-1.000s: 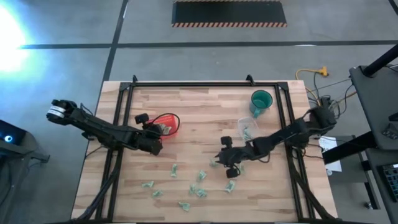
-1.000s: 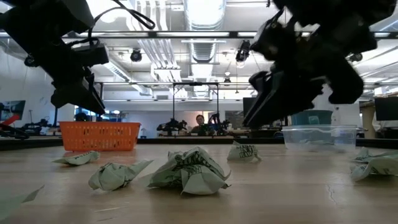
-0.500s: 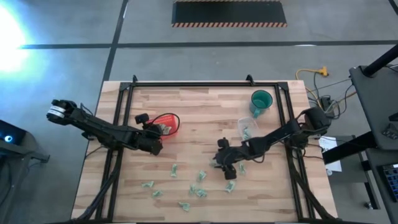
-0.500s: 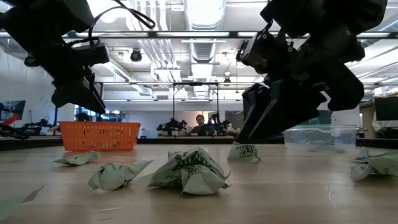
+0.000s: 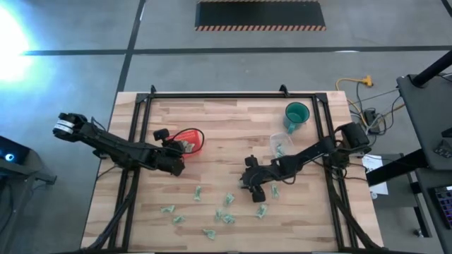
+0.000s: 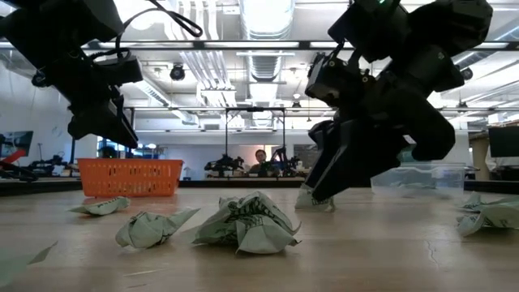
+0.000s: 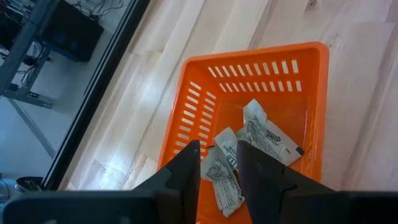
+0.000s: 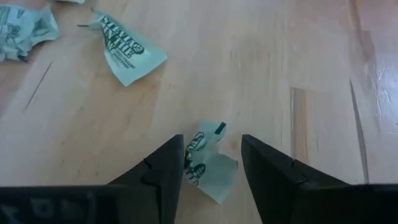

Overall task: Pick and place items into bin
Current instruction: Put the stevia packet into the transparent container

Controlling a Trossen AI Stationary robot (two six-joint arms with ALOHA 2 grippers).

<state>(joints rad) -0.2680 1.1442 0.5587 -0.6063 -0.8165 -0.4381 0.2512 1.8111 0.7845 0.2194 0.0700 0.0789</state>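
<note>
Right wrist view: open right hand [image 8: 211,163] straddles crumpled pale-green printed wrapper [image 8: 207,160].

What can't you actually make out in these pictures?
- High view: the wrapper under the right gripper is hidden by the arm.
- Low view: the clear tub is partly blocked by that gripper.
- Left wrist view: the left gripper covers part of the orange basket.
</note>
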